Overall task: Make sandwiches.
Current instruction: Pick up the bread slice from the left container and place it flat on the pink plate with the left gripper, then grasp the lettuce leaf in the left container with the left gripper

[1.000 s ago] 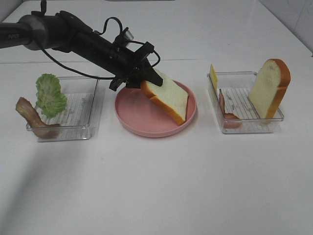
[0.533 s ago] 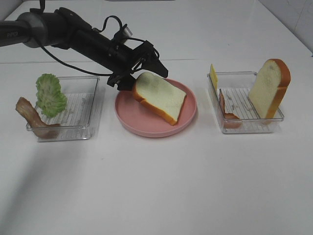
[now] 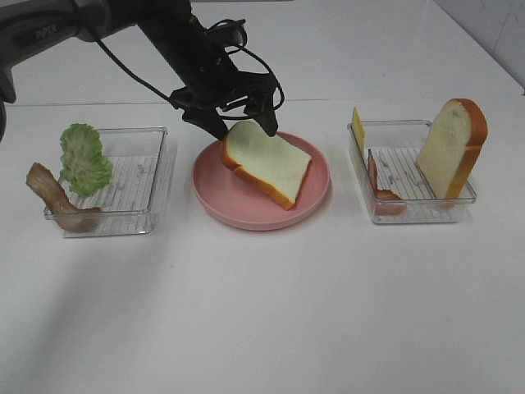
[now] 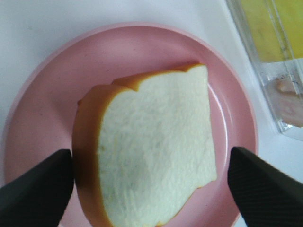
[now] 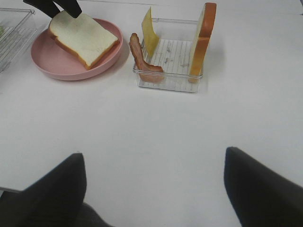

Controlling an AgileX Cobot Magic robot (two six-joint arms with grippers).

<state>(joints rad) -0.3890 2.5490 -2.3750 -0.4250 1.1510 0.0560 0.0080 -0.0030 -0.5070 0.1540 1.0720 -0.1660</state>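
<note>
The first bread slice [image 3: 267, 164] lies on the pink plate [image 3: 213, 209] in the middle of the table, crumb side up. The left gripper [image 3: 244, 130] hangs over the slice's eleven o'clock end. Its jaws are spread wide to either side of the crust and grip nothing. I judge the base layer to be laid, so the fillings come next.

At nine o'clock from the plate, the lettuce [image 3: 84, 158] stands against the left tray [image 3: 152, 185] with a bacon strip [image 3: 53, 197] draped over its outer edge. At three o'clock, the right tray [image 3: 410, 215] holds the cheese [image 3: 358, 127], another bacon piece [image 3: 379, 187] and the second bread slice [image 3: 453, 148], which is propped upright.

The right gripper [image 5: 154, 156] waits over bare table at about five o'clock, fingers wide apart and empty. The next move probably calls for the left arm to lift clear without nudging the slice, then swing to nine o'clock for the lettuce.
</note>
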